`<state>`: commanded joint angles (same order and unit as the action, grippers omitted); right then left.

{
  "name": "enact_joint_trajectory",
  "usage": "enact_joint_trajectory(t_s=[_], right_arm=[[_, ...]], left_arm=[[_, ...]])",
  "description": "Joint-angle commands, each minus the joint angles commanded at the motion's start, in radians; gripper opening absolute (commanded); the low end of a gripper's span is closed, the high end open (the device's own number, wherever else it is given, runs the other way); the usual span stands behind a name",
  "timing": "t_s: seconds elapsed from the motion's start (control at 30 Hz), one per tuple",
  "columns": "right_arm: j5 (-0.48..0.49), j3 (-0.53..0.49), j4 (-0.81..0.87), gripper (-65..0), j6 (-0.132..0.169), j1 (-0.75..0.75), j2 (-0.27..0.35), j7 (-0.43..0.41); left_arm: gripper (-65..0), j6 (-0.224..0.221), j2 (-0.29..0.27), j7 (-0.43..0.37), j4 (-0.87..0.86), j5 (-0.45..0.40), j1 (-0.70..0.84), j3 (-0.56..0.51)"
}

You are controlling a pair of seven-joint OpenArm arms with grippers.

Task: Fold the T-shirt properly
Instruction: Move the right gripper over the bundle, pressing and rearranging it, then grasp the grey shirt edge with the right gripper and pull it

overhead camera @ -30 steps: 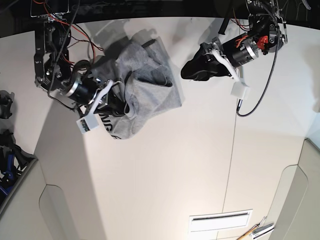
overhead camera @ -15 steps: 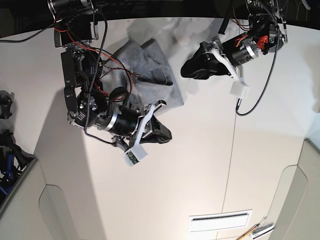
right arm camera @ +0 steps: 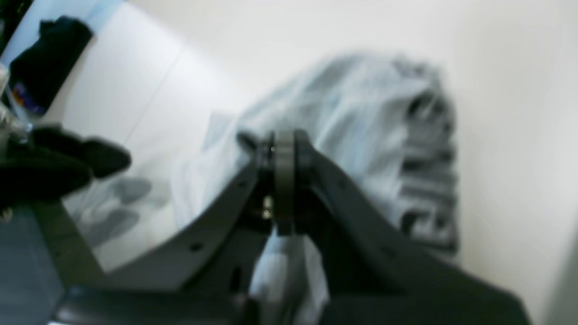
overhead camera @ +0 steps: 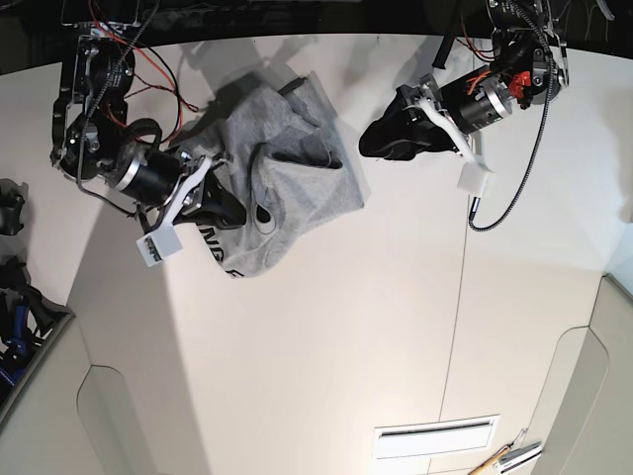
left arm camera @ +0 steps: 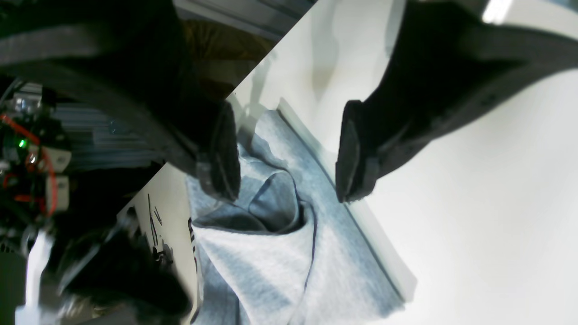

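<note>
Lying crumpled on the white table, grey T-shirt running diagonally from far edge toward lettered hem, right gripper jaws shut and empty above its cloth, left gripper jaws spread, empty, just beside it.

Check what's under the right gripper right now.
The T-shirt lies crumpled beneath the right gripper, whose jaws are shut and empty above its grey fabric. Black lettering shows beside it. The table under the shirt is covered there.
</note>
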<state>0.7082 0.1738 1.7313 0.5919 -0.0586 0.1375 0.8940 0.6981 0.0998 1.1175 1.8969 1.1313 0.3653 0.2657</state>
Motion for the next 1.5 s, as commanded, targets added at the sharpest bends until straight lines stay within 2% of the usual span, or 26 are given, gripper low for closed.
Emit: enact_joint_trajectory(t_s=[0.2, 0.37, 0.5, 0.67, 0.8, 0.93, 1.1, 1.23, 1.3, 1.4, 1.5], right_arm=[[0.007, -0.025, -0.034, -65.0, -0.001, -0.042, -0.003, -0.030], [-0.022, -0.153, -0.078, -65.0, -0.001, -0.034, -0.011, -0.103], [-0.089, -0.261, -0.108, -65.0, -0.013, 0.021, -0.054, -0.155], [-0.134, -0.303, -0.112, -65.0, -0.013, 0.153, -0.124, -0.157], [-0.133, -0.300, -0.111, -65.0, -0.013, 0.230, -0.138, -0.122], [-0.129, -0.233, -0.095, -65.0, -0.013, 0.220, -0.132, -0.043], [0.011, -0.093, -0.084, -65.0, -0.011, 0.126, -0.070, -0.005], [0.072, 0.005, -0.084, -65.0, -0.003, 0.050, -0.066, 0.037], [0.077, 0.014, -0.084, -65.0, -0.001, 0.013, -0.065, 0.038], [0.076, -0.002, -0.084, -65.0, -0.001, -0.026, -0.066, 0.038], [0.043, -0.032, -0.087, -65.0, -0.002, -0.045, -0.066, 0.016]], left_arm=[[-27.7, 0.000, 0.000, -0.021, 0.000, 0.000, 0.000, 0.000], [-27.7, 0.000, 0.000, -0.021, 0.000, 0.000, 0.000, 0.000], [-27.7, 0.000, 0.000, -0.021, 0.000, 0.003, 0.000, 0.000], [-27.7, 0.000, 0.000, -0.019, 0.000, 0.010, 0.001, 0.003], [-27.7, 0.000, 0.001, 0.018, 0.000, 0.019, 0.001, 0.003], [-27.7, 0.000, 0.000, 0.042, 0.000, 0.055, 0.001, 0.003], [-27.6, 0.000, 0.000, 0.042, 0.000, 0.066, 0.001, 0.002], [-27.6, 0.000, 0.000, 0.038, 0.000, 0.057, 0.001, -0.037], [-27.6, 0.000, 0.000, 0.029, 0.000, 0.030, 0.001, -0.078], [-27.6, 0.000, 0.000, -0.041, 0.000, -0.061, 0.000, -0.137], [-27.6, 0.000, 0.000, -0.082, 0.000, -0.103, 0.000, -0.172]])
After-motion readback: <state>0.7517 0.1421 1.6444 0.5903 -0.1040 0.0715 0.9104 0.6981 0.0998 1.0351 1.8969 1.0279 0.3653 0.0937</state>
